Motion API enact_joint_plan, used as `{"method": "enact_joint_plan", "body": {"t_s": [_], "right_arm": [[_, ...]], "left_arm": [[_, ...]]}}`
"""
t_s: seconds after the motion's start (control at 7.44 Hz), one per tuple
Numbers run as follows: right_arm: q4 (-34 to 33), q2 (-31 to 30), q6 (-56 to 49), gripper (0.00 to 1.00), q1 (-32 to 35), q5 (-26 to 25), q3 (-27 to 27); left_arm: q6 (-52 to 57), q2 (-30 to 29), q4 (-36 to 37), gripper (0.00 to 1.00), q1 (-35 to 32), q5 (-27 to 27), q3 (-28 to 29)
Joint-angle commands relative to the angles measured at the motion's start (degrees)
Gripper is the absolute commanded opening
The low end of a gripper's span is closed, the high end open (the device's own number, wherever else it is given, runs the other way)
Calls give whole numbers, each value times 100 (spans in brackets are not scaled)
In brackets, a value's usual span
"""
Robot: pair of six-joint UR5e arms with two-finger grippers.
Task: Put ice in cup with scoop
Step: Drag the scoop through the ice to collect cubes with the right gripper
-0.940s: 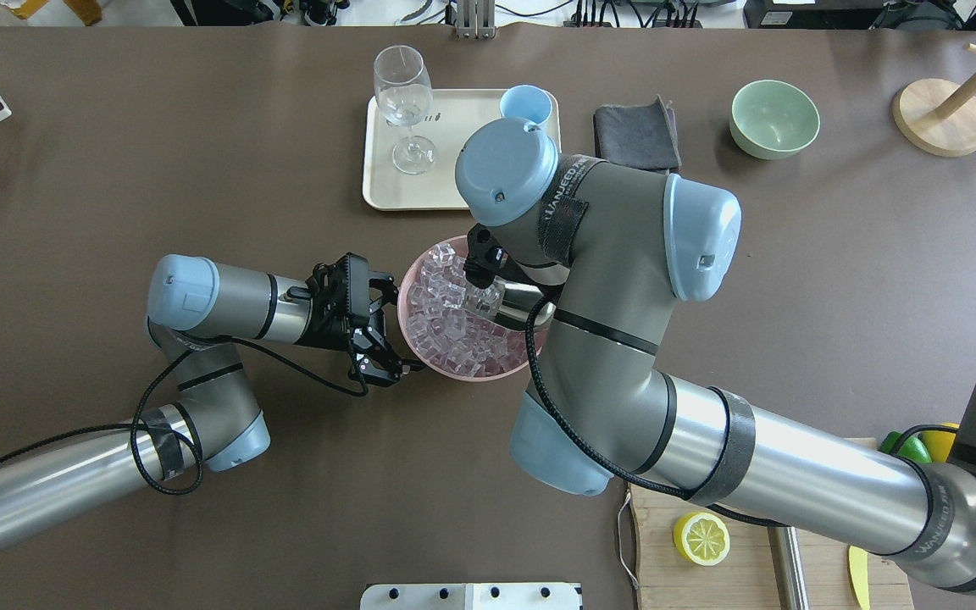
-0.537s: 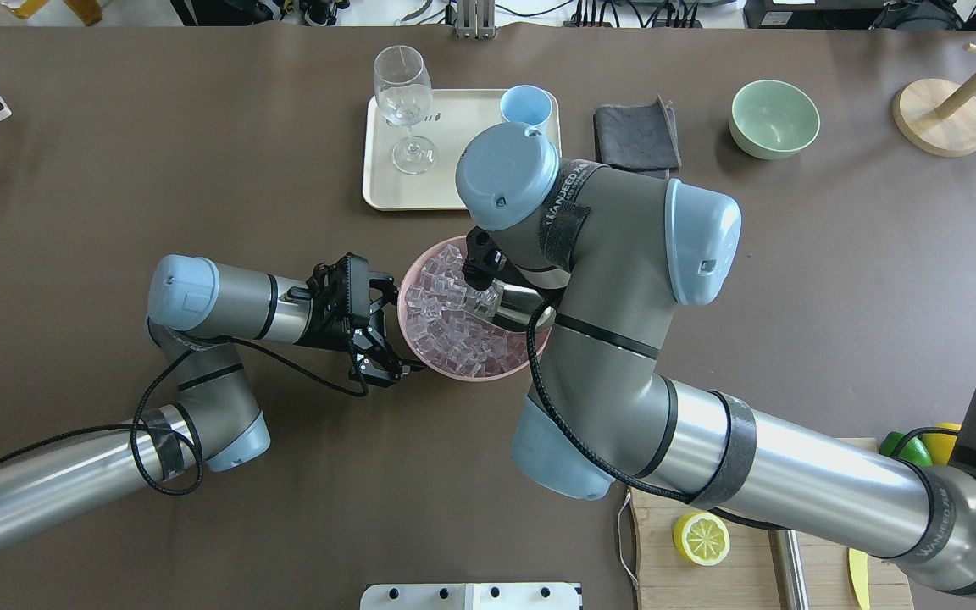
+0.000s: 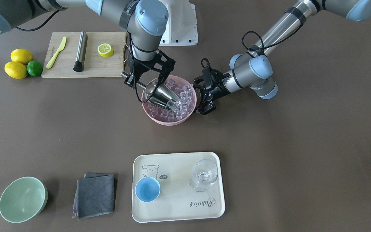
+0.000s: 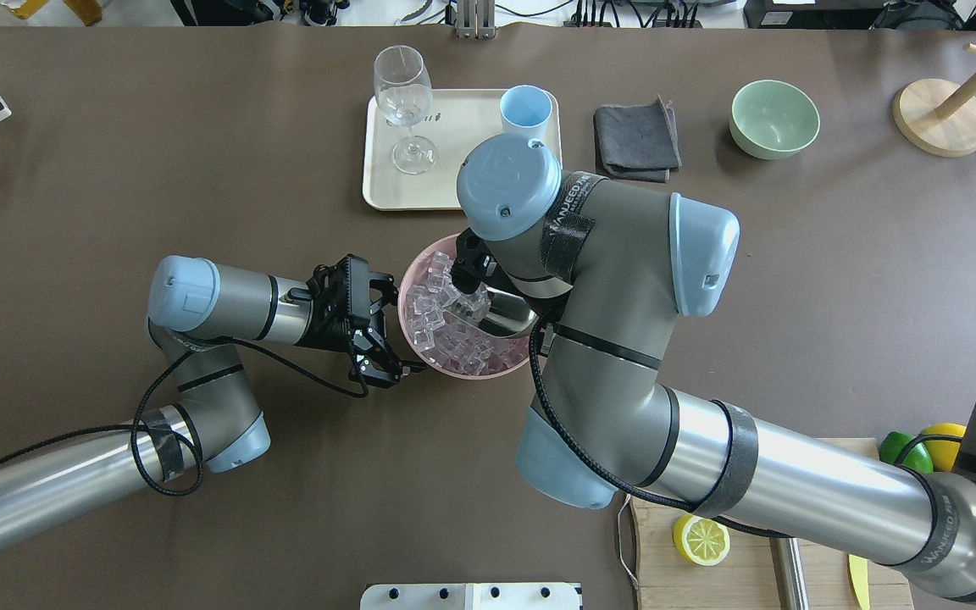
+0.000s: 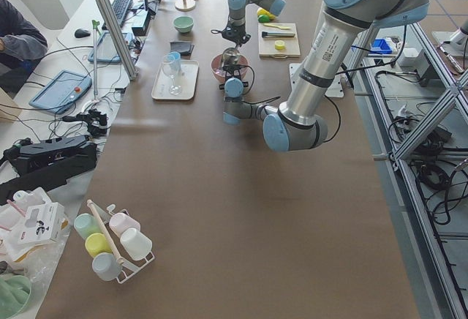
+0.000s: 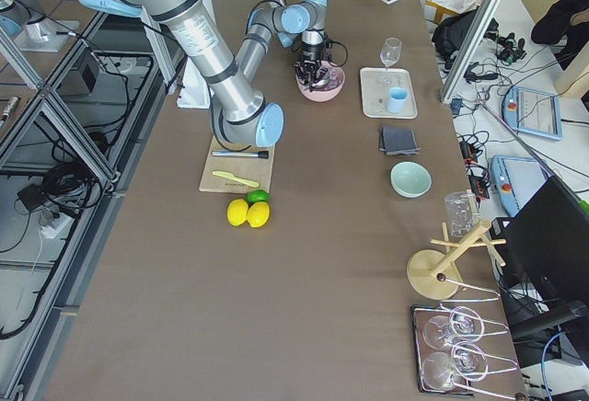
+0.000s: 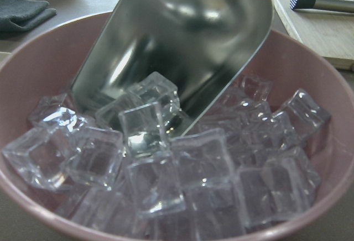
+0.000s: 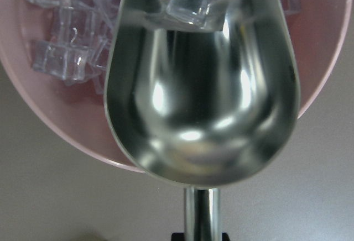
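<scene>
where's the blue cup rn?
In the front-facing view the cup stands at the near-left corner of the cream tray, left of the stemmed glass, right of the grey cloth.

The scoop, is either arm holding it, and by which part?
Yes. The right gripper holds the scoop by its short rod handle, trough tipped down into the ice. The left gripper is open beside the pink bowl's rim.

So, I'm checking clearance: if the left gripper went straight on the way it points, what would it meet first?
Probably the pink bowl: the left gripper sits at its rim, facing the ice.
</scene>
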Motion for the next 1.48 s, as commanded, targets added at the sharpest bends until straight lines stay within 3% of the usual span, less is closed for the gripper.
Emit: {"method": "enact_joint_plan", "body": {"t_s": [0.0, 0.94, 1.34], "right_arm": [[46, -201, 2, 0, 9, 45, 387], [810, -536, 634, 0, 0, 28, 520], [1424, -703, 951, 0, 0, 27, 521]], "left_arm": [[10, 1, 18, 98, 0, 0, 0], [10, 9, 62, 98, 0, -9, 0], [10, 9, 71, 98, 9, -9, 0]]}}
